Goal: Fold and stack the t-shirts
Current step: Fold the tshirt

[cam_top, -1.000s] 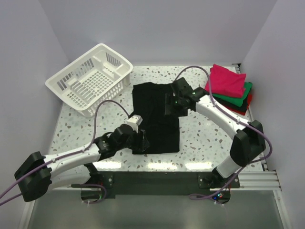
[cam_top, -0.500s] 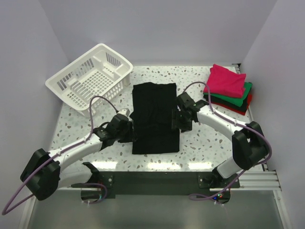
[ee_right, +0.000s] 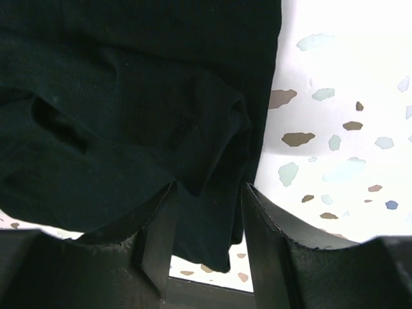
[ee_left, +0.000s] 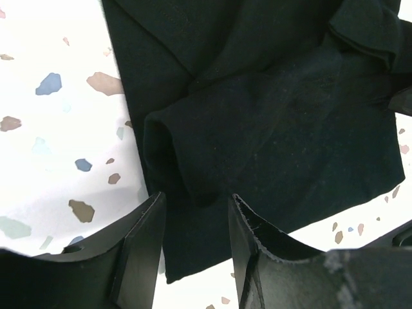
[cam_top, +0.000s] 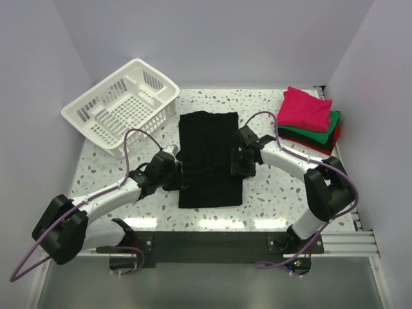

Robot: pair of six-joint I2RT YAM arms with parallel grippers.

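Note:
A large black t-shirt [cam_top: 209,158], folded into a long strip, lies flat in the middle of the table. My left gripper [cam_top: 177,175] is at its left edge, jaws apart, straddling a folded sleeve bump [ee_left: 177,161] on the black t-shirt [ee_left: 270,129]; in the wrist view the left gripper [ee_left: 196,199] has cloth between its tips. My right gripper [cam_top: 239,162] is at the right edge, jaws apart over the hem of the black t-shirt [ee_right: 129,96]; the right gripper [ee_right: 210,188] has a fold between its tips. At the back right is a stack of folded t-shirts: magenta [cam_top: 305,108] on green [cam_top: 318,133], black and red.
A white slatted basket [cam_top: 122,106] stands tilted at the back left. The speckled table [cam_top: 277,193] shows on both sides of the black shirt. The stack sits close behind the right arm's elbow. Purple cables loop above both arms.
The left gripper moved only a little at the shirt's left edge. The right gripper came down off the shirt to its right edge. Both jaws have narrowed.

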